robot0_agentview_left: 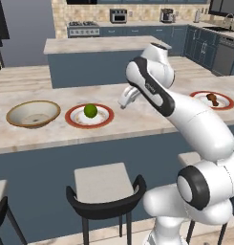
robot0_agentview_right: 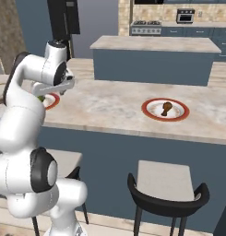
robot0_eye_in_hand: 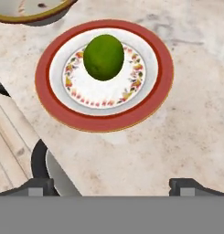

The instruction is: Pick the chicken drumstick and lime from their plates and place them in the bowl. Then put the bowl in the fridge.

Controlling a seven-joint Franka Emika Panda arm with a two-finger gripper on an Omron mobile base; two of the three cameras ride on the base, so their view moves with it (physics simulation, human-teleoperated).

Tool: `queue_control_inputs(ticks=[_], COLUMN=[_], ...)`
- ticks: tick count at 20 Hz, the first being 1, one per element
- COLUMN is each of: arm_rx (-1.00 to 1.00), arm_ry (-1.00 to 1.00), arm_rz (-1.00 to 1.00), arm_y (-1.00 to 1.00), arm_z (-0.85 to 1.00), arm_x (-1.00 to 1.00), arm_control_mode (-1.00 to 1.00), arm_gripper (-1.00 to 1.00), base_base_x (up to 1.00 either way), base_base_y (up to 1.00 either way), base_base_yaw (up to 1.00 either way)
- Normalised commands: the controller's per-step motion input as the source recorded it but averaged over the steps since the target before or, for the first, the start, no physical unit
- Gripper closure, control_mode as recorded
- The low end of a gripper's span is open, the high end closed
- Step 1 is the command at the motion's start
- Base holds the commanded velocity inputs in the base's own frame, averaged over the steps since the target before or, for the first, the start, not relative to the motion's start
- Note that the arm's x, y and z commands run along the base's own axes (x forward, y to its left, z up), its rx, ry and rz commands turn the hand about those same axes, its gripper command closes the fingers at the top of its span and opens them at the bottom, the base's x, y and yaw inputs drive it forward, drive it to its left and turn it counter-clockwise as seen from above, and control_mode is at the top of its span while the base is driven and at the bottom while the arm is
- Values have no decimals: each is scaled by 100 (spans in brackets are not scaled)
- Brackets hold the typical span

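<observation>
The gripper (robot0_eye_in_hand: 111, 185) hung above the counter (robot0_agentview_left: 137, 119), jaws spread to their widest, nothing between them. The lime (robot0_eye_in_hand: 103, 57) sat on the near plate (robot0_eye_in_hand: 63, 109), at about twelve o'clock from the fingertips in the hand view, slightly left of centre. Being round, it offered no long axis. The bowl (robot0_agentview_left: 33, 113) lay just beyond at eleven o'clock. The drumstick (robot0_agentview_right: 166, 108) waited well apart; its bone end probably pointed toward the robot.

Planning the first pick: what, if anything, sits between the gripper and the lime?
Nothing visible. The open gripper hangs above the counter just short of the red-rimmed plate, and the lime sits alone at the plate's centre. The bowl lies on the plate's far side, off the approach.
</observation>
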Motion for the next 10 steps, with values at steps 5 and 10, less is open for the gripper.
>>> queue_control_inputs(ticks=[5,10], arm_rx=[-11,-16], arm_ry=[-4,0], arm_rz=[13,0], arm_y=[50,52], arm_z=[0,0], arm_x=[29,27], arm_control_mode=[-100,-100], arm_gripper=[-100,-100], base_base_x=[0,0], base_base_y=[0,0], base_base_yaw=[0,0])
